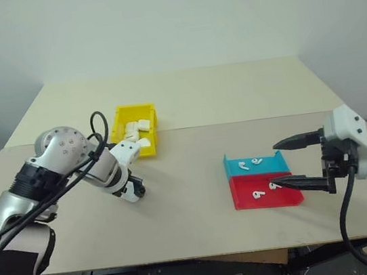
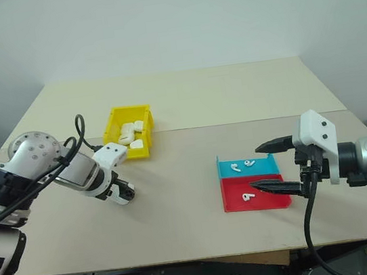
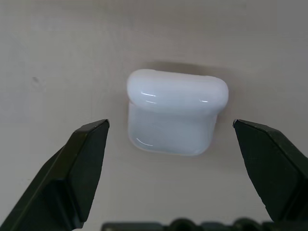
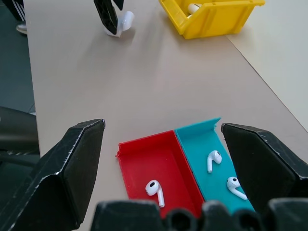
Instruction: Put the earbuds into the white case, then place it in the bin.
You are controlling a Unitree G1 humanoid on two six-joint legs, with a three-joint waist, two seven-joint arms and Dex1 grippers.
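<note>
While left tool [image 3: 171,127] points down, spread astride white case [image 3: 175,111], right tool [image 1: 298,162] hovers level, spread.

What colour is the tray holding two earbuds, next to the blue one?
Red; it shows best in the right wrist view, with one of its two white earbuds in sight.

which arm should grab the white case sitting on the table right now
Left. The left gripper points down with open fingers straddling the white case on the table. The right gripper hangs open over the red tray, far across.
</note>
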